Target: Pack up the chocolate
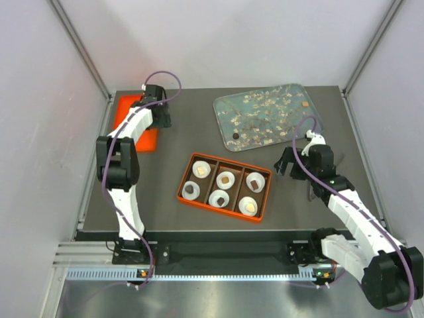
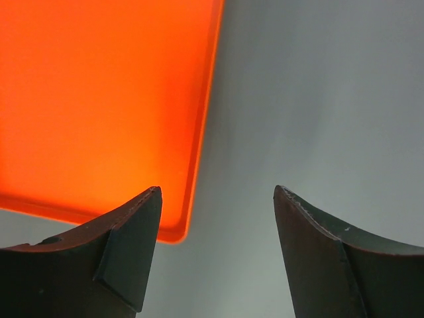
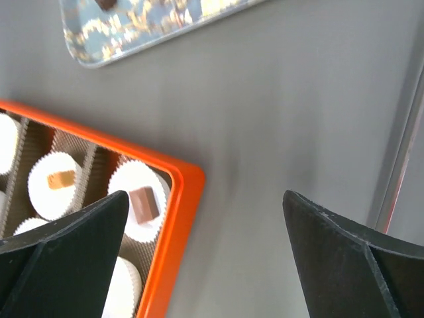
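Observation:
An orange box (image 1: 187, 199) in the middle of the table holds six white paper cups, each with a chocolate: a tan one (image 1: 226, 179), a brown one (image 1: 255, 181) and a dark one (image 1: 191, 191) among them. A dark round chocolate (image 1: 236, 137) and a tan piece (image 1: 305, 104) lie on the blossom tray (image 1: 278, 93). My right gripper (image 1: 283, 165) is open and empty just right of the box. In the right wrist view it (image 3: 205, 195) hovers over bare table beside the box corner (image 3: 182, 199) and a brown square chocolate (image 3: 144, 203). My left gripper (image 1: 162, 118) is open and empty.
A flat orange lid (image 1: 136, 126) lies at the far left of the table; in the left wrist view the left gripper (image 2: 217, 192) hangs over the lid's edge (image 2: 99, 99). White walls and metal posts ring the table.

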Controlling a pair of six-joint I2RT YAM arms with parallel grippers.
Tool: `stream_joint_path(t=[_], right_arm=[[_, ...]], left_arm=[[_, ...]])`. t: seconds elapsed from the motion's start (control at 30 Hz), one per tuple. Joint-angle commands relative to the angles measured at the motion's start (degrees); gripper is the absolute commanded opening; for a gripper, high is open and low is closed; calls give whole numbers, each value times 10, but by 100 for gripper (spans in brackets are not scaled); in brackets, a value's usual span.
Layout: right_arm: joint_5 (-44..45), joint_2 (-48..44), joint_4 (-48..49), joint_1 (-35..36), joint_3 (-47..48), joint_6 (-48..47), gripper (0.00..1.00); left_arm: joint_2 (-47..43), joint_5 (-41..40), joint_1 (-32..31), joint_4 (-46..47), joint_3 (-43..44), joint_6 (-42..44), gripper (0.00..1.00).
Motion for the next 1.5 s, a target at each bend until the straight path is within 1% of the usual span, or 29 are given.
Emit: stream_joint_path(t=[0.0, 0.1, 0.17, 0.27, 0.4, 0.5, 0.6, 0.63, 0.67, 0.73, 0.77, 0.83, 0.87, 0.93, 1.0, 1.03, 1.07, 1.17, 1.27, 1.3, 1.33, 1.37, 1.47], right_arm=[[-13, -12, 34, 4, -3, -8, 100], [-11, -13, 33, 5, 0, -8, 100], [-4, -17, 34, 4, -2, -8, 100], [3, -21, 32, 4, -2, -10, 100], [2, -19, 31, 4, 2, -11, 100], [1, -14, 32, 4, 4, -11, 100], [6, -9, 27, 4, 5, -13, 100], [5, -8, 27, 4, 6, -13, 100], [2, -8, 26, 4, 6, -13, 100], [-6, -10, 23, 5, 8, -16, 100], [-13, -11, 22, 6, 11, -18, 100], [-14, -14, 16, 10, 13, -25, 100], [-19, -15, 15, 12, 15, -28, 100], [-30, -18, 26, 14, 18, -28, 100], [-54, -16, 27, 14, 40, -24, 100], [-57, -11, 26, 15, 52, -19, 100], [-57, -7, 26, 15, 80, -14, 100], [-50, 11, 33, 16, 138, 3, 100], [-81, 30, 60, 17, 177, 6, 100], [-97, 36, 88, 17, 182, -3, 100], [-112, 47, 100, 17, 187, -9, 100], [-136, 53, 111, 17, 193, -24, 100], [-165, 66, 125, 17, 200, -61, 100]], left_arm=[[26, -14, 17, -13, 45, 24, 73], [51, -10, 29, -6, 52, 25, 71], [71, 13, 45, -3, 56, 25, 71], [94, 47, 59, -3, 67, 27, 63], [109, 80, 60, 0, 69, 43, 61], [125, 80, 60, -14, 75, 42, 57], [139, 90, 60, -26, 79, 42, 47], [141, 92, 60, -28, 80, 42, 35], [141, 92, 60, -31, 80, 40, 28], [132, 92, 60, -38, 81, 36, 20], [128, 98, 60, -39, 80, 31, 13], [108, 109, 60, -47, 83, 24, 6], [102, 116, 60, -53, 88, 16, 1], [77, 123, 60, -75, 117, 10, 0], [56, 138, 60, -87, 142, 3, 0], [32, 139, 60, -94, 150, 1, 0], [19, 161, 60, -109, 158, -1, 0], [-28, 184, 60, -130, 182, -5, 0], [-84, 243, 59, -134, 168, -15, 0], [-98, 268, 57, -133, 154, -17, 0], [-124, 308, 51, -131, 145, -19, 0], [-136, 332, 46, -130, 138, -20, 0], [-187, 405, 14, -128, 104, -25, 0]])
